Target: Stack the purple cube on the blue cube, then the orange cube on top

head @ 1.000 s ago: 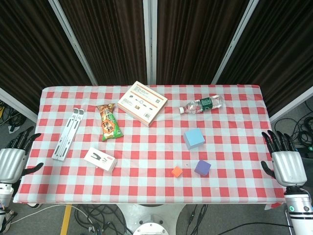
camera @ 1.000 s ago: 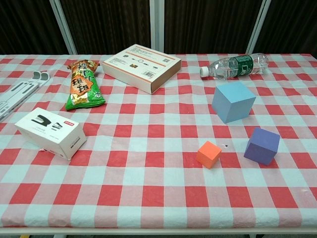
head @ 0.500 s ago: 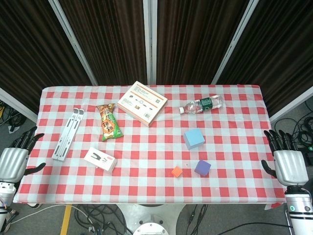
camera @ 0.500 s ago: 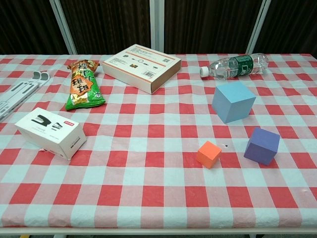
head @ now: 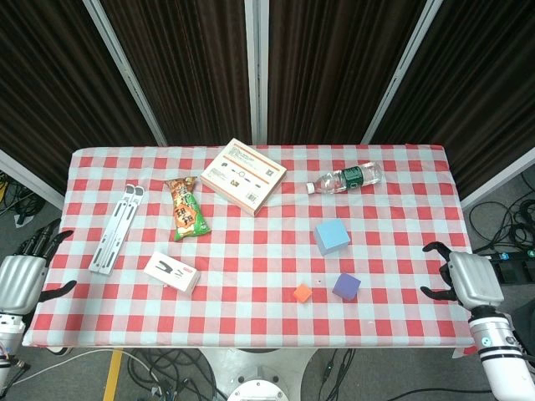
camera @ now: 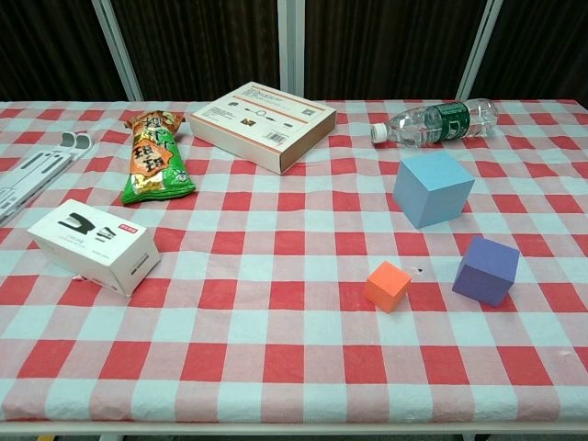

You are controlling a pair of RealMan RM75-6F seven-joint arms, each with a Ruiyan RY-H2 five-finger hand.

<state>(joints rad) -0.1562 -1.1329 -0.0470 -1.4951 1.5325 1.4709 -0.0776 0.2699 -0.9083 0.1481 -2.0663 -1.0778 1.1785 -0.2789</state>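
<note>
Purple cube (head: 346, 286) on table, well left of empty right robot hand (head: 465, 277)

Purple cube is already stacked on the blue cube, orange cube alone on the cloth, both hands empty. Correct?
Not quite. In the chest view the purple cube sits on the cloth, apart from the blue cube. The orange cube is alone, and the head view shows the left hand and right hand empty.

tablecloth (camera: 276, 367): checked cloth, matt | water bottle (camera: 436, 121): clear plastic | snack bag (camera: 154, 158): glossy, probably foil
</note>
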